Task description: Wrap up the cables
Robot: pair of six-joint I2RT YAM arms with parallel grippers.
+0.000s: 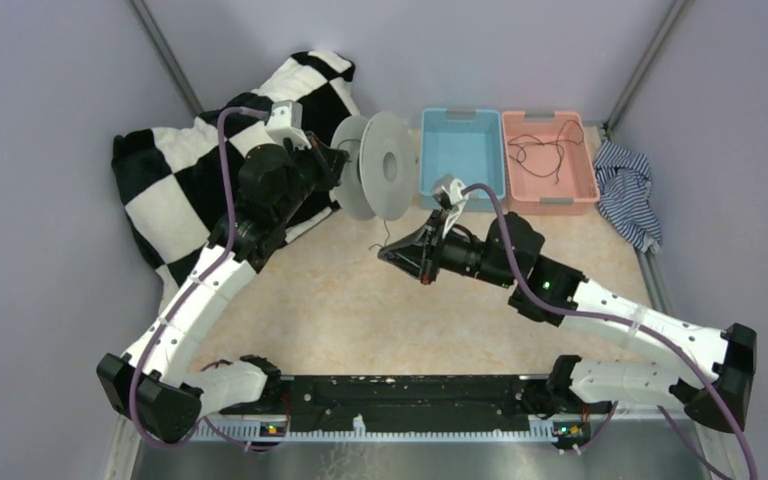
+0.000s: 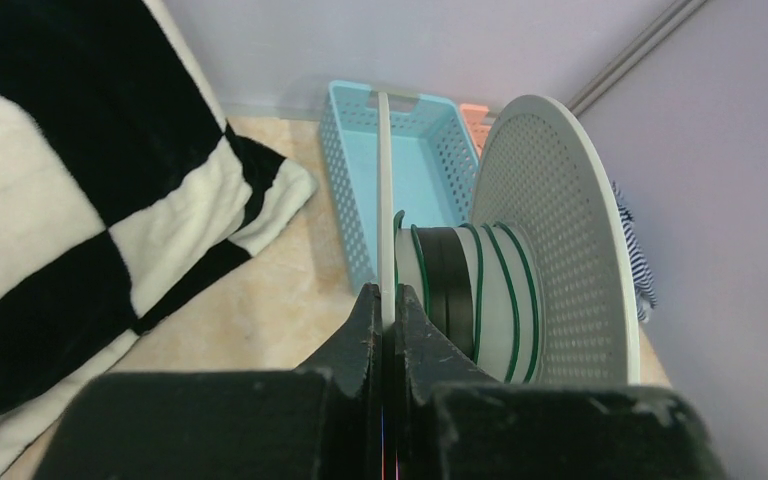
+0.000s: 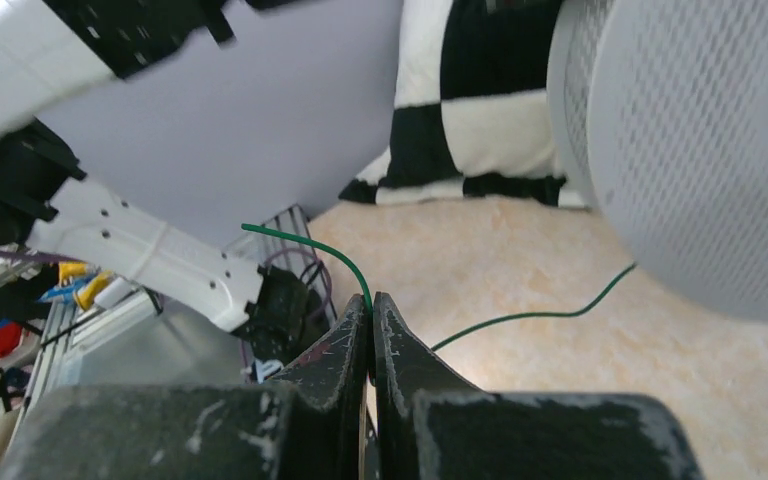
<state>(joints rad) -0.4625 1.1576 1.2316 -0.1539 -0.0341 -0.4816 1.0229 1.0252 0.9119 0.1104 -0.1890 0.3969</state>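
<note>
A pale grey spool [image 1: 380, 165] is held up in the air above the table. My left gripper [image 2: 387, 290] is shut on its near thin flange [image 2: 384, 200]; the wide perforated flange [image 2: 560, 230] is to the right. Green turns of cable [image 2: 480, 290] lie round the hub beside a black band. My right gripper [image 3: 372, 297] is shut on a thin green cable [image 3: 530, 315] that runs through the air toward the spool [image 3: 700, 150], with its free end curling left. From above, the right gripper [image 1: 385, 255] sits in front of the spool. More thin black cables [image 1: 545, 150] lie in the pink bin.
A blue bin [image 1: 463, 117] and a pink bin [image 1: 585, 170] stand side by side at the back, right of the spool. A black-and-white checkered blanket [image 1: 180, 170] covers the back left. A striped cloth [image 1: 628, 190] lies by the right wall.
</note>
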